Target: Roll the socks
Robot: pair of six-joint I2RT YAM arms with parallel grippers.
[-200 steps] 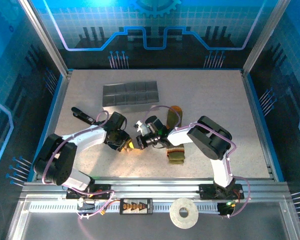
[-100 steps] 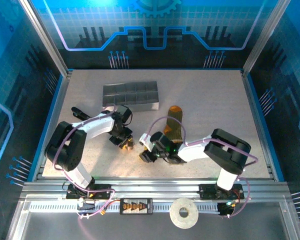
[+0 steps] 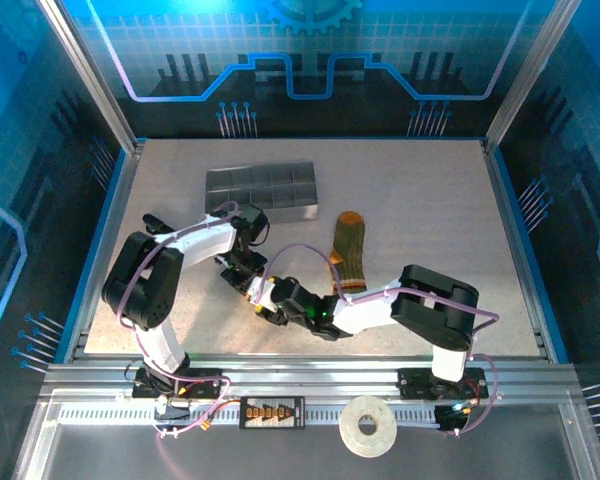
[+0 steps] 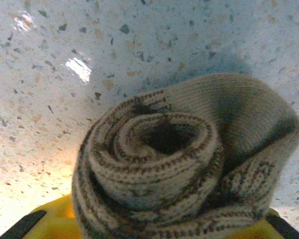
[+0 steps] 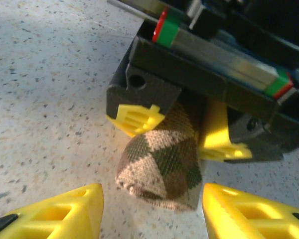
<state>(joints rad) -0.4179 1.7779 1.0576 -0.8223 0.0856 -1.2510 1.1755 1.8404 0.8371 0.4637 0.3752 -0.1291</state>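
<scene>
A pale speckled counter [image 3: 430, 200] lay inside a blue-lit enclosure with an aluminium frame. The left jaws were clamped on the beige-brown argyle sock [image 5: 159, 167], which was wound into a tight roll. In the right wrist view their yellow fingers [image 5: 137, 119] pressed against either side of it. The left wrist view looked straight into the spiral of the roll's end, with the speckled surface behind. Whether the roll touched the counter could not be told.

The right jaws stood apart, and their yellow fingertips [image 5: 60, 209] flanked the free end of the roll without touching it. From above, the two sets of jaws met left of centre, near the front of the counter. The left arm [image 3: 195, 240] bent in from the left and the right arm [image 3: 380, 305] stretched low across from the right.

The olive green sock [image 3: 348, 258] lay flat just behind the right arm, apart from the roll, its orange toe pointing toward the far side. The grey divided tray [image 3: 261, 190] sat farther back, just beyond the left arm's wrist.
</scene>
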